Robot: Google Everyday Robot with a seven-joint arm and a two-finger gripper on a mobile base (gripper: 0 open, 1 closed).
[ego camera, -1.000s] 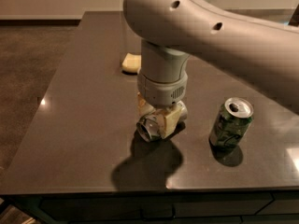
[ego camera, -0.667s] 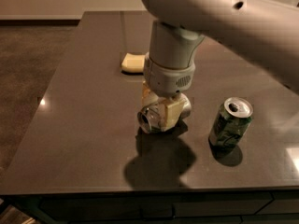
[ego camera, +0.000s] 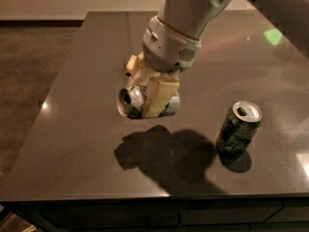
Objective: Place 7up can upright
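Right, so the gripper (ego camera: 153,96) hung over mid-table w/ its cream jaws closed on the 7up can (ego camera: 130,102). The can lay sideways in the clamp, mouth end facing left, apparently well off the table (ego camera: 72,129) judging by the shadow thrown apart below it, and well apart from the darker green can (ego camera: 238,128) standing upright at the right. It looked like thin, light aluminium, prob. empty and slightly dented, so slick and easy to crush; I'd reckon a gentle hold across the mid-body, approx. where the jaws sat, was safest.
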